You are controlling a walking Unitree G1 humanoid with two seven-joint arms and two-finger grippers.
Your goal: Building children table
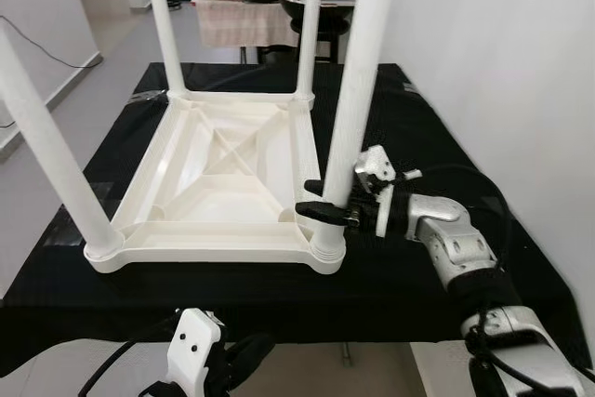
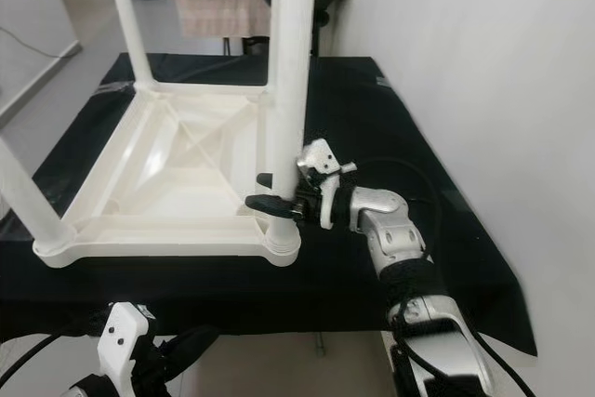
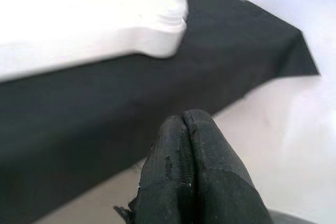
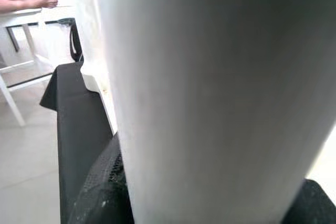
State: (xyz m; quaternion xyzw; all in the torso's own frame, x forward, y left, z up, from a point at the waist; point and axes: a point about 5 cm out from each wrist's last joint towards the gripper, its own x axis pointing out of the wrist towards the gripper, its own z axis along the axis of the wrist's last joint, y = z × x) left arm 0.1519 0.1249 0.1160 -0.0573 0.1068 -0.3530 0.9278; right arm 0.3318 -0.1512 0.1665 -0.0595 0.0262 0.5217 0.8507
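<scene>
Our right gripper reaches in from the right and pinches the near-right table leg low down, just above its socket, one black finger on each side of the tube. Our left gripper, fingers pressed together, hangs below the front edge of the worktop, apart from the table.

The children's table lies upside down on the black-covered worktop, its ribbed underside facing up. It is glossy white plastic, square, with four round white legs standing upright at its corners.

We can read no writing or brand on the table.
</scene>
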